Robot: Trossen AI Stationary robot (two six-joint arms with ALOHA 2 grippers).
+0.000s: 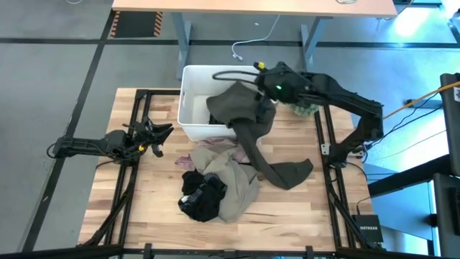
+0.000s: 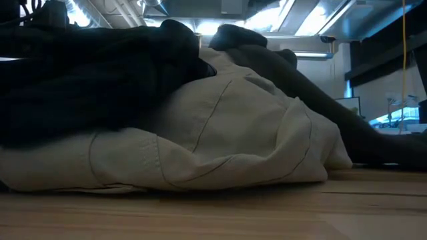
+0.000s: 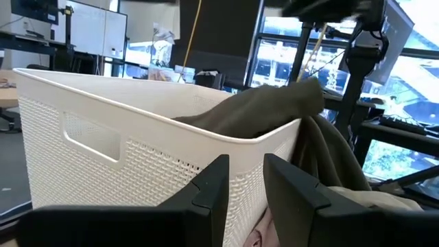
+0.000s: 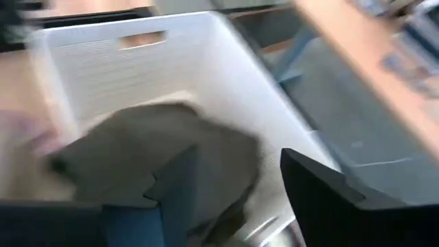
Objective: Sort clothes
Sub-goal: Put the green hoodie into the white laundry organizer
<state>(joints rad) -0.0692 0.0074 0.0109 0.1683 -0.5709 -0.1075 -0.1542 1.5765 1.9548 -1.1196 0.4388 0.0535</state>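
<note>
A large dark olive-green garment (image 1: 248, 115) lies partly inside the white tub (image 1: 194, 86). It hangs over the tub's right near rim, and its tail lies on the table (image 1: 287, 173). My right gripper (image 1: 262, 75) is open above the tub's far right corner, over the olive garment (image 4: 171, 147). My left gripper (image 1: 164, 133) is open and empty at the table's left, pointing at the tub's wall (image 3: 137, 158). A beige garment (image 1: 237, 188), a black one (image 1: 201, 198) and a mottled pink one (image 1: 210, 144) lie on the table near the tub.
A small green plant (image 1: 305, 108) stands right of the tub, under my right arm. A desk (image 1: 251, 7) stands beyond the table's far edge. In the low view the beige garment (image 2: 220, 140) and dark cloth (image 2: 87, 73) block the sight across the table.
</note>
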